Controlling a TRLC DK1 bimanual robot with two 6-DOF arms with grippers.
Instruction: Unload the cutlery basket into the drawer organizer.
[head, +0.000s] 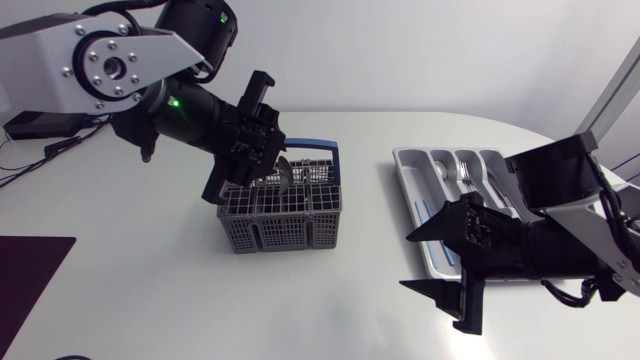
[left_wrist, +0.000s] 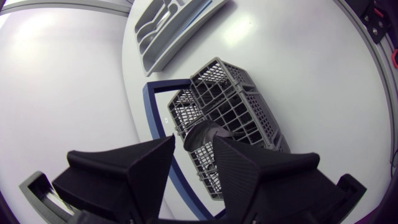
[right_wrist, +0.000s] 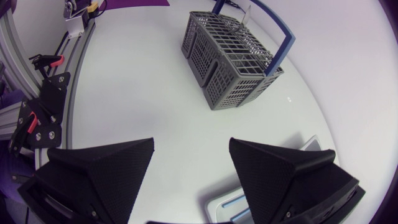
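Since the left gripper (left_wrist: 194, 149) hangs over the grey mesh cutlery basket (head: 280, 215) mid-table, at a steel spoon (head: 283, 172) bowl, clamped or not I cannot tell, a weak hold could drop it short of the white drawer organizer (head: 400, 158) at right.

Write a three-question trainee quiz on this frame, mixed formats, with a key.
1. Short answer: does the drawer organizer already hold any cutlery?
2. Multiple choice: the left tool hangs over A) the cutlery basket, B) the drawer organizer, C) bare table.
3. True or false: the right tool grips a fork.

Key: 1) yes, several pieces lie in its compartments. 2) A. 3) false, it is open and empty.
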